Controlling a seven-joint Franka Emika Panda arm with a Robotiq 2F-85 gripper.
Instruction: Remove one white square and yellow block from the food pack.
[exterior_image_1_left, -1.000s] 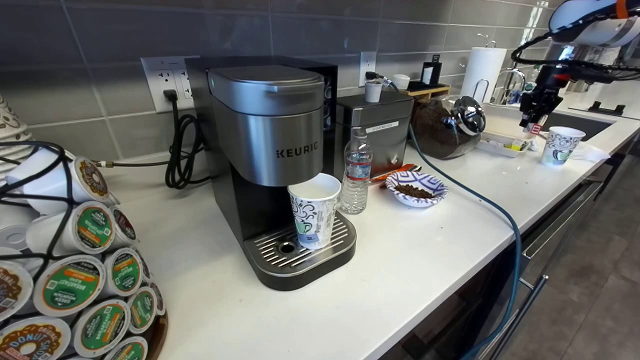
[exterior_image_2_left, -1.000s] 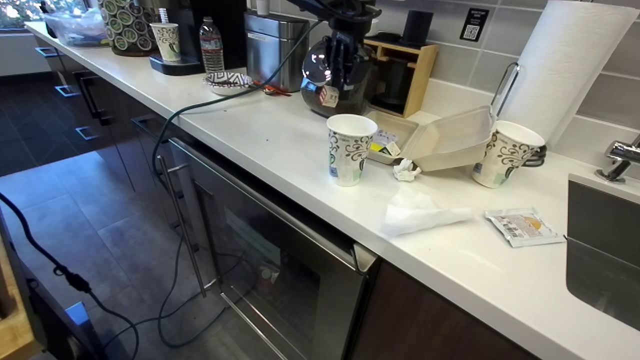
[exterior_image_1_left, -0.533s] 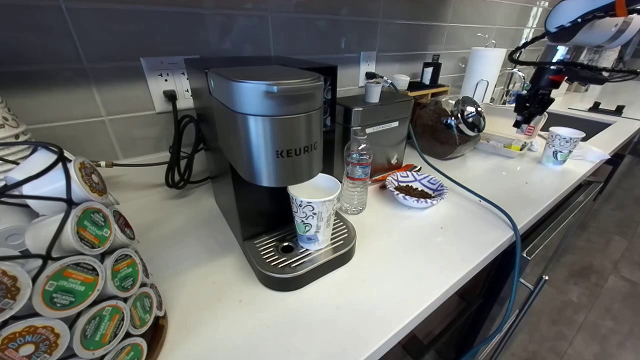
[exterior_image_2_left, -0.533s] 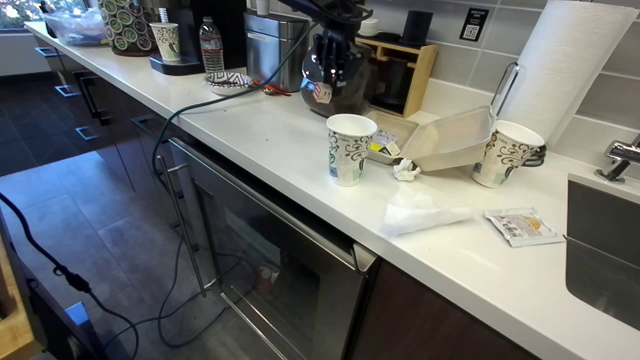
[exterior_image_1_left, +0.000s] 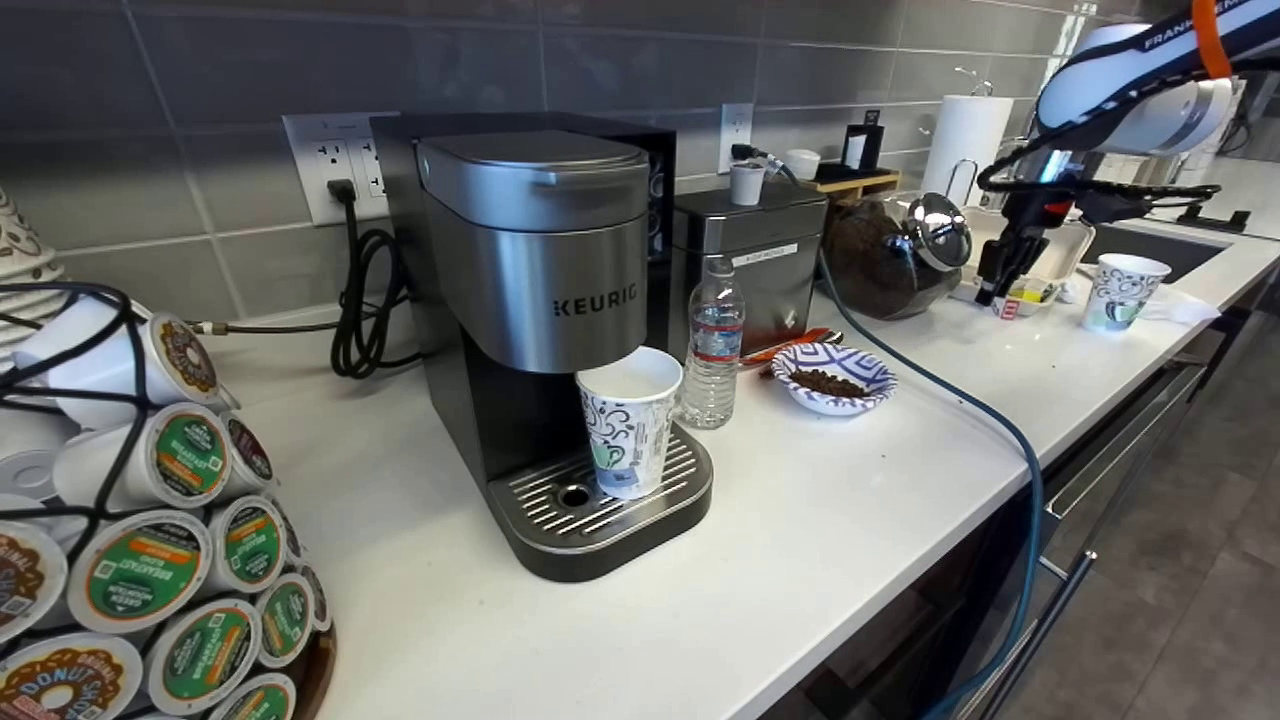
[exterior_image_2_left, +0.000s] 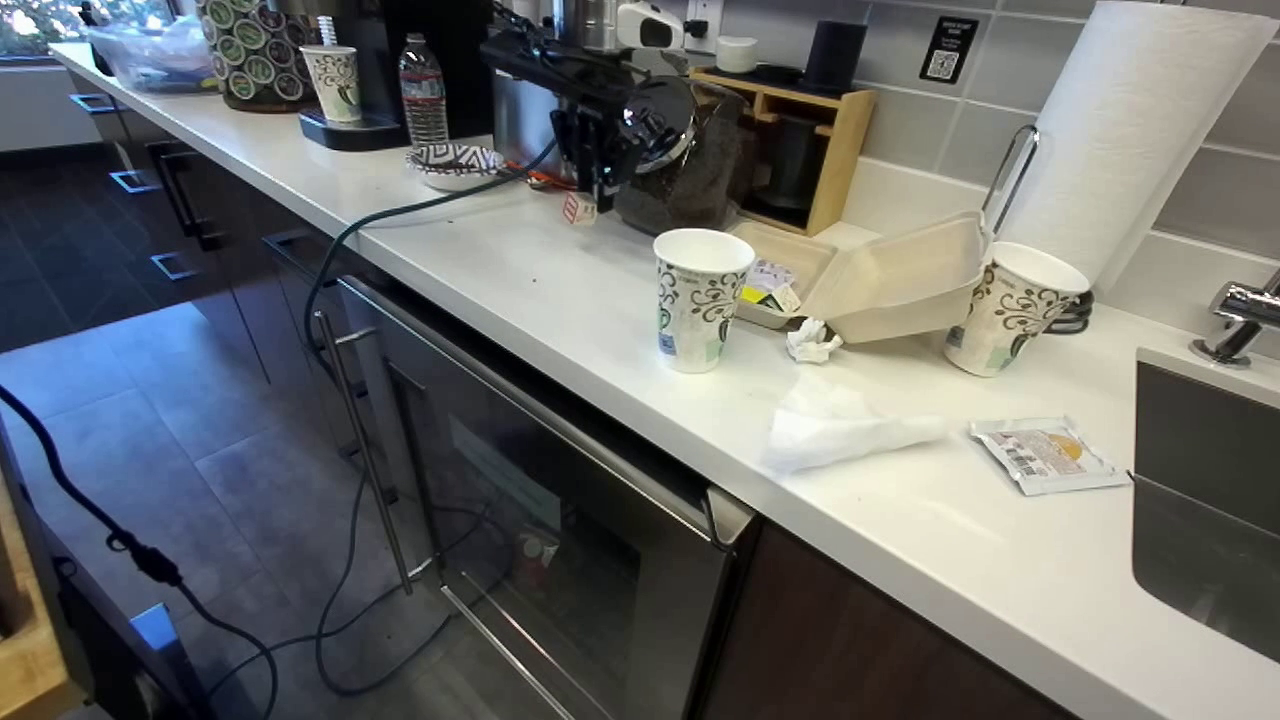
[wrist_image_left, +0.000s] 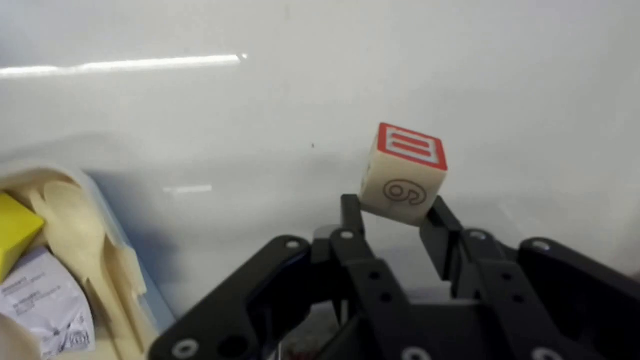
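I think taking out the white square block (wrist_image_left: 404, 175) is almost done: the end effector (wrist_image_left: 395, 204) pinches it beside the food pack (exterior_image_2_left: 800, 245), yellow block (wrist_image_left: 15, 227) inside, and next should set it down.

- Filling the gap of the gripper (wrist_image_left: 395, 205) with the white block (wrist_image_left: 404, 175), leaving open counter (wrist_image_left: 260, 115) around both in the wrist view.
- Bounding that room on the view's left with the wall of the food pack (wrist_image_left: 97, 200).
- Leaving, in an exterior view, an open stretch between the patterned dish (exterior_image_2_left: 455, 165) and a paper cup (exterior_image_2_left: 700, 310), with a dark hose (exterior_image_2_left: 430, 207) crossing it.
- Masking the pack's near corner with that cup, and crowding its edge with a crumpled tissue (exterior_image_2_left: 812, 342).
- Fencing one side with the raised lid (exterior_image_2_left: 900, 275) and a second cup (exterior_image_2_left: 1015, 310).
- Narrowing the room near the gripper with a glass jar (exterior_image_2_left: 700, 180).
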